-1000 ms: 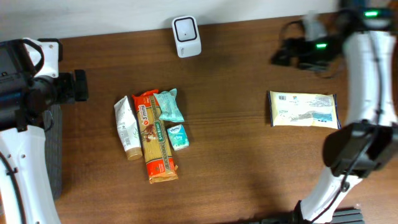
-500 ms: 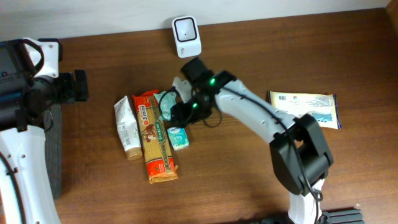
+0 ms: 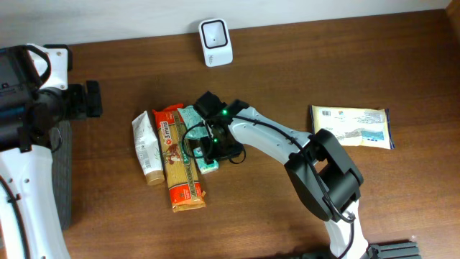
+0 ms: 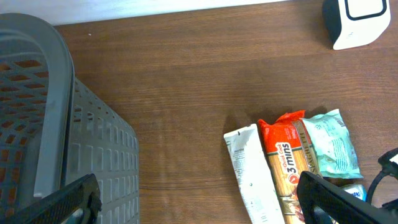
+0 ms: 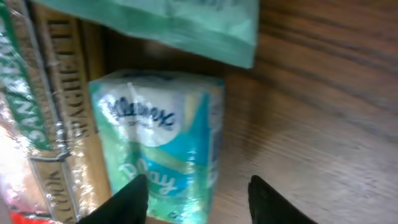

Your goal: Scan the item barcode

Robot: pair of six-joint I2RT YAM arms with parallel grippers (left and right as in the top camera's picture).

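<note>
1. Our right jaws stand apart over the tissue pack (image 5: pixel 158 140), gripping nothing we can see.
2. The pack lies on the desk (image 5: pixel 311 124), touching the spaghetti packet (image 5: pixel 59 112).
3. Our left jaws gape wide, empty.

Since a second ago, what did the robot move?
The right arm swung in from the far right to the pile. Its right gripper now straddles the tissue pack, jaws drawing in but not yet gripping. The left gripper, scanner, wipes pack and the rest of the pile stayed put.
</note>
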